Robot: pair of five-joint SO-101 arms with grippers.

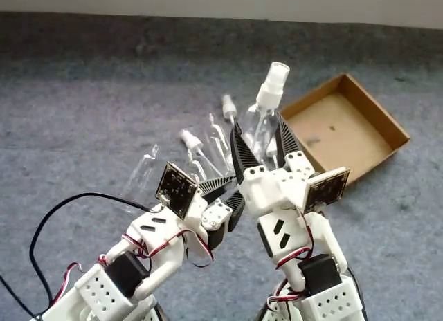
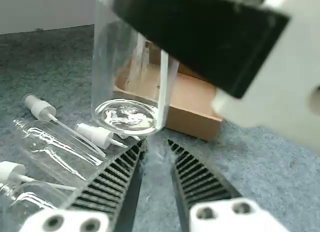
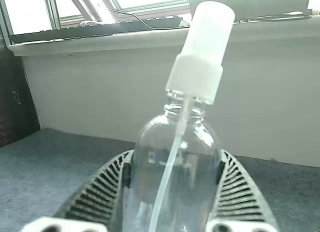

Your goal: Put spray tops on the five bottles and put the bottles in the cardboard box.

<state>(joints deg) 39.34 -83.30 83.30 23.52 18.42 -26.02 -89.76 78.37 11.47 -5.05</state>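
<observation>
right pincer (image 3: 175,159): clenched on the shoulders of an upright clear bottle (image 3: 172,197), which it holds up off the table (image 1: 83,113).
spray top (image 3: 202,52): sits on that bottle's neck with its dip tube down inside. Neck threads show under the collar, so I judge it not screwed home.
left pincer (image 2: 155,144): shut and grasping nothing, its tips just below the bottle's base.
loose bottles (image 2: 50,149): lie on their sides on the table beside the left pincer, without tops. They are too clear to count.
loose spray tops (image 2: 40,106): at least three lie scattered among them.
cardboard box (image 1: 377,120): stands open side up on the right arm's side, near the raised bottle, with no bottle inside.
progress: early. One bottle is partly capped and none is boxed. The other bottles need tops, and all must go into the box.
edges and room: the near wall of the box stands between the bottle and the box floor, so the bottle would have to clear that rim. Inside, the box is open and roomy. The two pincers are crowded together, and the loose glass lies close by the left pincer. The bare table on the far side of the loose bottles gives space.
</observation>
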